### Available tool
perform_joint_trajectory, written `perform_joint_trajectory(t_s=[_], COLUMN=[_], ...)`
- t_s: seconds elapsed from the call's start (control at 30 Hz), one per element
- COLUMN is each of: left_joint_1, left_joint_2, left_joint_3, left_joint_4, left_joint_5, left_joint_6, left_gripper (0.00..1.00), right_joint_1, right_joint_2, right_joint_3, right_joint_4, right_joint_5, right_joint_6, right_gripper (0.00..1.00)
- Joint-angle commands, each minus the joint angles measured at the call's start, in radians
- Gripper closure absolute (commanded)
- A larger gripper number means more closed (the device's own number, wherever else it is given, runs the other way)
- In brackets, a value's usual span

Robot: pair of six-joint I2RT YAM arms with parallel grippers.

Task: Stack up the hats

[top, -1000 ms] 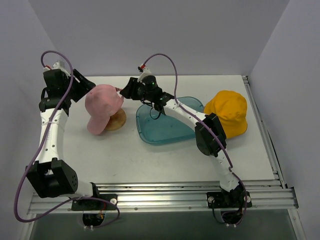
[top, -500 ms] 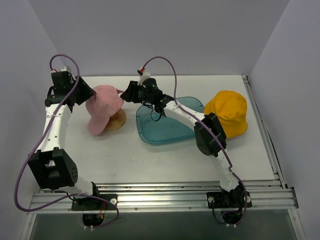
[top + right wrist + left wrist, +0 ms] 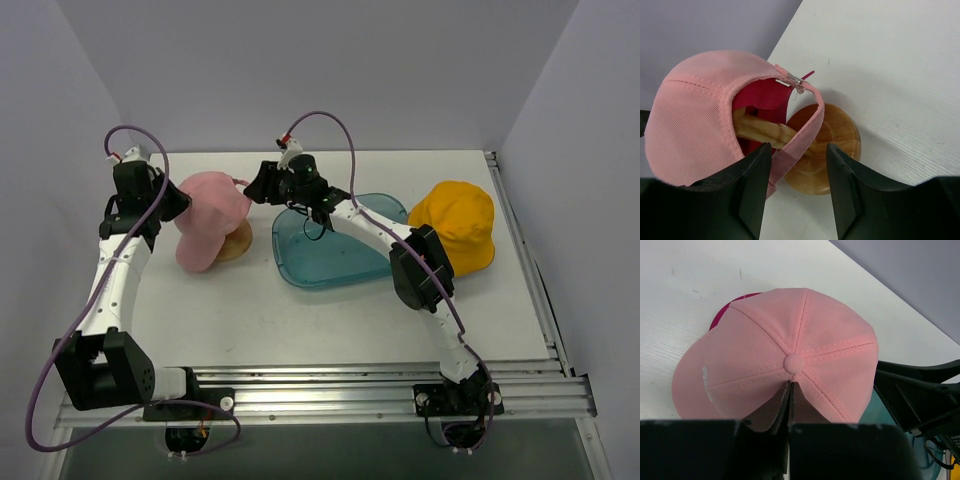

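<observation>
A pale pink hat (image 3: 210, 205) sits over a wooden stand (image 3: 235, 242), with a magenta hat (image 3: 722, 315) showing as a sliver under its edge and as red lining (image 3: 767, 97) inside. My left gripper (image 3: 178, 200) is shut, its tips (image 3: 790, 385) resting on the pink crown just below the top button; no cloth shows between the fingers. My right gripper (image 3: 252, 185) is open at the hat's back, its fingers (image 3: 799, 146) either side of the pink rear strap (image 3: 805, 135) above the stand's disc base (image 3: 830, 150). A yellow-orange hat (image 3: 455, 225) lies far right.
A translucent teal tray (image 3: 325, 255) lies in the middle of the table, right of the stand, under the right arm. The back wall is close behind the pink hat. A metal rail runs along the table's near edge (image 3: 320, 385).
My left gripper has swung in from the left to the pink hat's crown and closed. My right gripper stayed at the hat's back and opened a little.
</observation>
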Motion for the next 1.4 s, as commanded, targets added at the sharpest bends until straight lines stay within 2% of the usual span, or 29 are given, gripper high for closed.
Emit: perform_joint_trajectory(t_s=[0.0,0.13,0.33,0.43,0.57,0.63,0.67,0.77,0.87,1.1,1.23,1.33,1.37], left_joint_1=[-0.017,-0.028,-0.028,-0.028,-0.025,-0.025,-0.025,-0.023,-0.023,-0.023,-0.022,-0.022,-0.020], left_joint_2=[-0.050,-0.108,-0.153,-0.168,-0.145,-0.135,-0.131,-0.110,-0.070,0.037,0.092,0.102,0.105], left_joint_3=[-0.061,-0.119,-0.093,-0.079,0.005,0.027,0.034,0.051,0.077,0.145,0.189,0.200,0.208], left_joint_4=[-0.030,-0.010,-0.030,-0.027,-0.100,-0.127,-0.127,-0.111,-0.085,-0.107,-0.122,-0.125,-0.130], left_joint_5=[-0.026,-0.030,-0.050,-0.062,-0.114,-0.125,-0.124,-0.101,-0.055,-0.035,-0.024,-0.027,-0.030], left_joint_6=[-0.012,-0.018,-0.012,-0.006,0.026,0.037,0.039,0.045,0.060,0.083,0.088,0.088,0.089], left_gripper=[0.97,0.98,0.98,0.98,0.97,0.88,0.71,0.47,0.40,0.39,0.44,0.55,0.67], right_joint_1=[-0.010,-0.007,-0.003,0.002,0.002,0.002,0.002,0.002,0.002,0.002,0.004,0.002,0.002], right_joint_2=[-0.015,-0.015,-0.006,0.000,-0.001,-0.003,-0.003,0.000,0.000,0.000,0.003,0.006,0.008], right_joint_3=[0.037,0.050,0.060,0.070,0.070,0.068,0.068,0.068,0.066,0.060,0.059,0.062,0.062], right_joint_4=[-0.014,-0.011,0.006,0.009,0.015,0.015,0.015,0.019,0.018,0.022,0.029,0.032,0.032], right_joint_5=[-0.026,-0.040,-0.059,-0.063,-0.062,-0.060,-0.062,-0.062,-0.063,-0.066,-0.066,-0.071,-0.071], right_joint_6=[-0.027,-0.025,-0.007,-0.007,-0.007,-0.007,-0.007,-0.004,-0.004,-0.007,-0.004,-0.004,-0.005], right_gripper=[0.56,0.56,0.58,0.63,0.72,0.72,0.72,0.72,0.72,0.71,0.71,0.72,0.72])
